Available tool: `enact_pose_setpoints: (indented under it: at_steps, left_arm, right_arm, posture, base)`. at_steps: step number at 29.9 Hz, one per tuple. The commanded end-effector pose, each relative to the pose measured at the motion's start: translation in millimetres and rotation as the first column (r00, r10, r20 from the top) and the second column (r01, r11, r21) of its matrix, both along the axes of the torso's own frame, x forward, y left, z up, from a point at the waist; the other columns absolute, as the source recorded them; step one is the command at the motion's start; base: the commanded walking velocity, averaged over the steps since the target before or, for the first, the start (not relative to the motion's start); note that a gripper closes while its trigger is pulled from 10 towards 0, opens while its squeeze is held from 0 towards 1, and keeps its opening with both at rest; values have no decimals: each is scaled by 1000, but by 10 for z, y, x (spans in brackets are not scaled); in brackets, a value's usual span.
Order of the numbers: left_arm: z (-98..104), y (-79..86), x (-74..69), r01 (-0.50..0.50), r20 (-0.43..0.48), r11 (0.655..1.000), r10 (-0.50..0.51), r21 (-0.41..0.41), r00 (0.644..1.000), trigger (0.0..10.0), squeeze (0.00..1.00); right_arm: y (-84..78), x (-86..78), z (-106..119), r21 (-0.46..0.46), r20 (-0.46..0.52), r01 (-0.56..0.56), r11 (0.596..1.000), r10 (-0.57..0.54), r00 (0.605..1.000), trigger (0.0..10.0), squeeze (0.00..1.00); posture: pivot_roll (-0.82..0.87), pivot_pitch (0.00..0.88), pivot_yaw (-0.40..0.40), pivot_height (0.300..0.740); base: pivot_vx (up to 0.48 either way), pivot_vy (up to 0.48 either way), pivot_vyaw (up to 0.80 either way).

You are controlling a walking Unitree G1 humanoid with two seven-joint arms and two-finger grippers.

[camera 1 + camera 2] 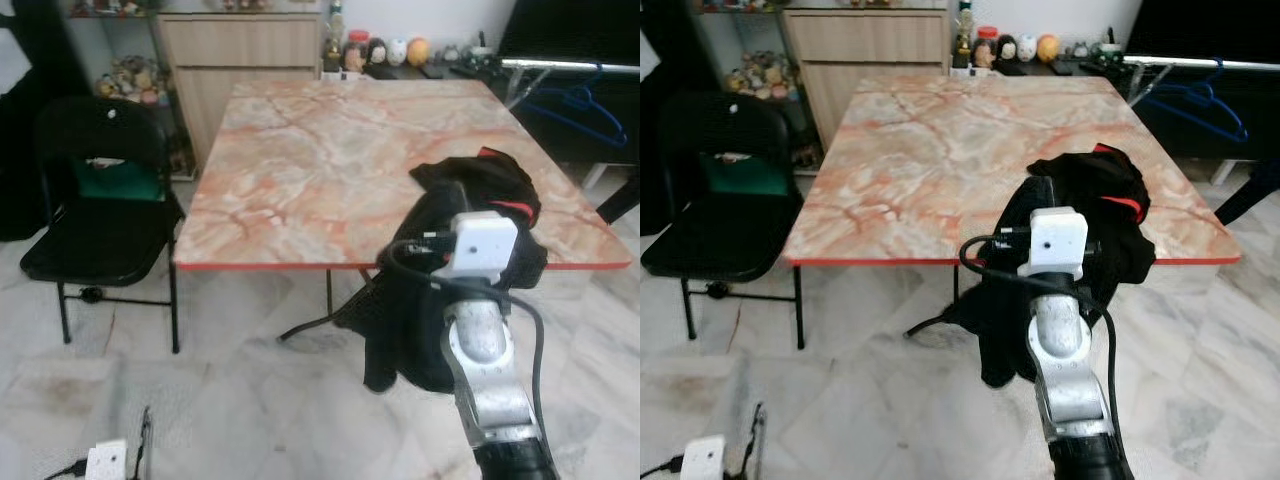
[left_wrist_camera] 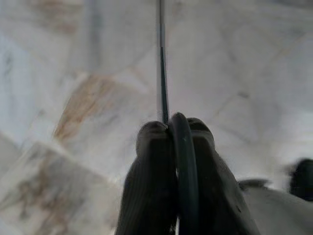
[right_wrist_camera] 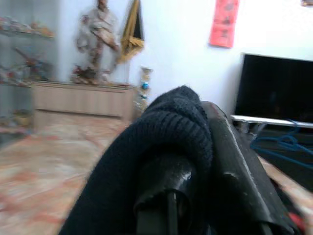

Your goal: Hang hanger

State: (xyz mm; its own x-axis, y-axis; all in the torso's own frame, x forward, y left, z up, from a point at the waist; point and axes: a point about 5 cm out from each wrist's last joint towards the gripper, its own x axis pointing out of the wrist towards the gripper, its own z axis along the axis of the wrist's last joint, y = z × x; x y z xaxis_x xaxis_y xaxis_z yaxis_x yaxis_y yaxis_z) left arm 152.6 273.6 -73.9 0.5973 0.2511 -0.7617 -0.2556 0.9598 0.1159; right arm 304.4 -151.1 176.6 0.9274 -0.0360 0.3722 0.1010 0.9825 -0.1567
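The marble-patterned counter [image 1: 340, 170] with a red edge stands on a pale tiled floor [image 1: 230, 400]. A black folding chair [image 1: 100, 200] sits at its left side, and a wooden cabinet [image 1: 240, 60] stands behind it against the wall. A black garment [image 1: 1080, 230] with red trim lies partly on the counter's near right corner and hangs down over the edge. The right pincer [image 3: 195, 166] is raised at that corner, its fingers pinching a fold of the black garment. A blue hanger [image 1: 580, 105] hangs from a silver rail [image 1: 570, 65] beyond the counter's far right corner, well apart from the garment. The left pincer [image 2: 176, 147], low over the floor, has its fingers pressed together on a thin dark hanger [image 2: 162, 83].
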Motion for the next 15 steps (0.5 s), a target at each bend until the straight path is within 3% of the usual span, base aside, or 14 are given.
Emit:
enact_pose_setpoints:
  at_steps: [1, 9, 12, 15]
  left_arm:
    - [-44, 77, -169, -33, -54, 999, 34, 8, 998, 10000, 0]
    - [-89, 78, -285, -49, -98, 999, 49, 2, 994, 10000, 0]
    - [-109, 75, -338, -59, -117, 998, 58, -2, 991, 10000, 0]
    - [-98, 45, -276, -50, -94, 999, 49, -6, 994, 10000, 0]
  right_arm:
    - [-3, 28, 140, 5, 41, 4, 1000, -4, 999, 10000, 0]
    - [19, 128, 529, -7, 140, -21, 1000, 21, 990, 10000, 0]
    - [54, 212, 783, -14, 203, -54, 998, 56, 977, 10000, 0]
    - [78, 299, 963, -33, 242, -75, 997, 81, 967, 10000, 0]
  posture:
    - [18, 0, -13, 740]
    - [10, 0, -16, 740]
    - [11, 0, -20, 740]
    - [12, 0, -22, 740]
  base:
    - [416, 0, 0]
    - [418, 0, 0]
    - [417, 0, 0]
    - [416, 0, 0]
